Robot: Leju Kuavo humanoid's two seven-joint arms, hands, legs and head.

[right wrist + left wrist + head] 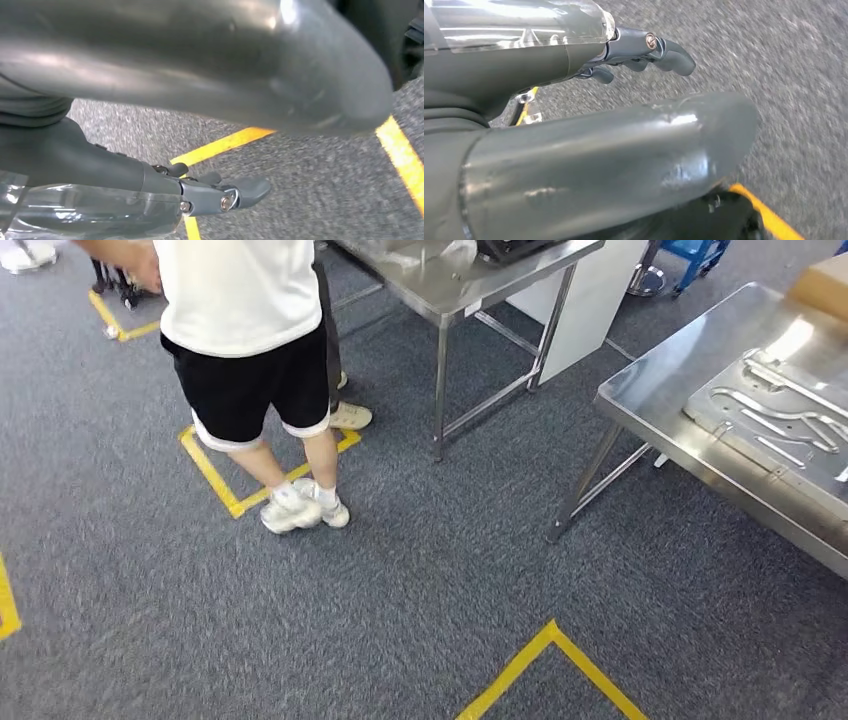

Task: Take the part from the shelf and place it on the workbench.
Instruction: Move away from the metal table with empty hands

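Both hands hang over grey carpet with nothing in them: left hand (pixel 589 115) has its fingers (pixel 659 50) extended and apart, right hand (pixel 165 125) likewise, fingers (pixel 240 192) spread. Metal part (pixel 780 415) lies flat on the steel workbench (pixel 650 400) at right, well apart from either hand. Person (pixel 250 340) stands on yellow floor tape (pixel 215 475).

Left hand (pixel 614 95) hangs low over the carpet, thick thumb stretched forward, darker fingers (pixel 659 50) extended beside it, nothing held. Right hand (pixel 210 115) hangs the same way, thumb out, fingers (pixel 225 192) straight and apart from it, holding nothing.
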